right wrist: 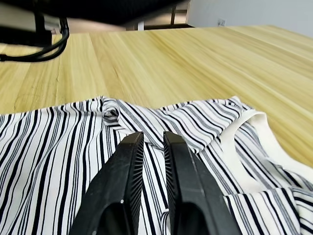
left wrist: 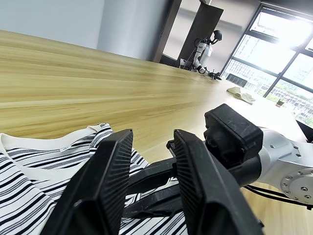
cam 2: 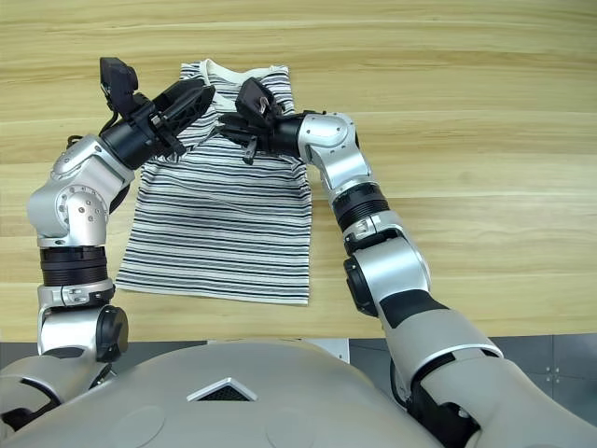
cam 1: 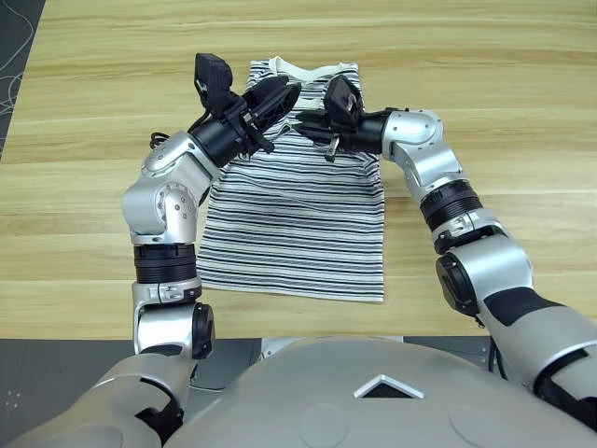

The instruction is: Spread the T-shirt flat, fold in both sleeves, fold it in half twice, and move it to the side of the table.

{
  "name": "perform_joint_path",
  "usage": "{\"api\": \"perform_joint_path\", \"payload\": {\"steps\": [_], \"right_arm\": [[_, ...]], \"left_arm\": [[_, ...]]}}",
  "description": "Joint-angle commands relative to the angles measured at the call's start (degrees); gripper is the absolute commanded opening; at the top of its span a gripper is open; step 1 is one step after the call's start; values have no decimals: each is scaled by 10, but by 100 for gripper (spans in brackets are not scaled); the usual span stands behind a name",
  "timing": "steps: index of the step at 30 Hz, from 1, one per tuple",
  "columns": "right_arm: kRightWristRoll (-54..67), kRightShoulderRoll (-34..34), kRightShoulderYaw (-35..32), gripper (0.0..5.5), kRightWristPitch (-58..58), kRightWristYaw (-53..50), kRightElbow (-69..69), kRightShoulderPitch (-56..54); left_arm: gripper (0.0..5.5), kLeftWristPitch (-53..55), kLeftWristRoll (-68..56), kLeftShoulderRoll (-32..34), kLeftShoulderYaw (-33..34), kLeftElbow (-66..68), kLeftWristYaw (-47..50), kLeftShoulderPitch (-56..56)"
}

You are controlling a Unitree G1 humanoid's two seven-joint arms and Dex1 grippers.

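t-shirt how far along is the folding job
Done: the T-shirt lies flat on the table, and no sleeve sticks out, so both look folded in. In hand: the left gripper, open, and the right gripper hover over its chest below the collar. To do: both half folds and the move aside; it lies full length, mid-table.

The left arm [cam 1: 166,201] and right arm [cam 1: 431,173] wear rounded silver-grey shells joined by black ribbed rings, with a thin black cable [cam 1: 157,140] at the left elbow, while the left gripper [cam 1: 293,91] and right gripper [cam 1: 300,119] are matte black with ribbed pads [left wrist: 115,176].
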Motion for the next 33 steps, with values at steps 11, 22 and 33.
{"api": "perform_joint_path", "payload": {"steps": [11,22,33], "right_arm": [[-39,-186,-43,74,-9,-90,-51,68],[-29,-161,-7,74,37,-61,-168,164],[-16,-179,36,74,118,-32,-390,258]], "left_arm": [[158,-12,8,10,0,8,9,-13],[158,-5,4,14,1,0,11,-10],[158,-2,-1,12,2,-9,18,-2]]}}
